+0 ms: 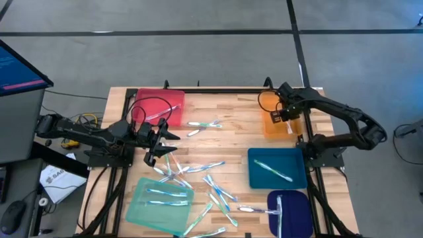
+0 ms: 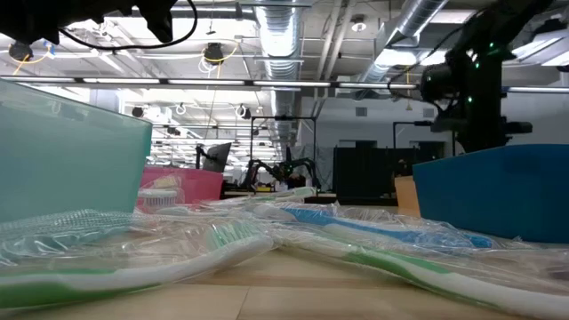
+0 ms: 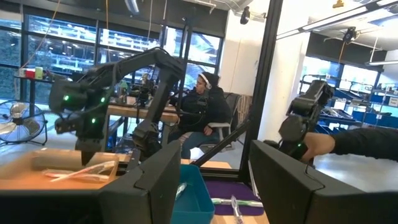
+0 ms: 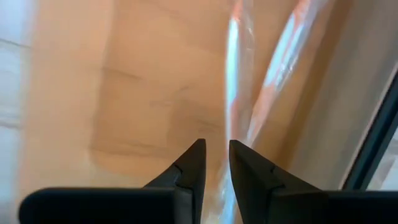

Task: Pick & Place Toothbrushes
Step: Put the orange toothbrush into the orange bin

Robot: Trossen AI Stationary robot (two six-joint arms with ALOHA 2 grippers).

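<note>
A wrapped toothbrush (image 4: 239,81) is seen in the orange tray (image 1: 272,125), just beyond the right gripper (image 4: 216,163), whose fingers are nearly together and empty.

This is a robotics lab in a big open industrial hall. Bare silver ventilation ducts (image 2: 284,40) and strip lights run under the ceiling, tall windows (image 3: 93,56) line one wall, a person (image 3: 202,109) sits at a desk, a monitor (image 1: 16,66) stands beside the wooden surface (image 1: 225,142), and the floor (image 1: 198,46) is grey concrete.
</note>
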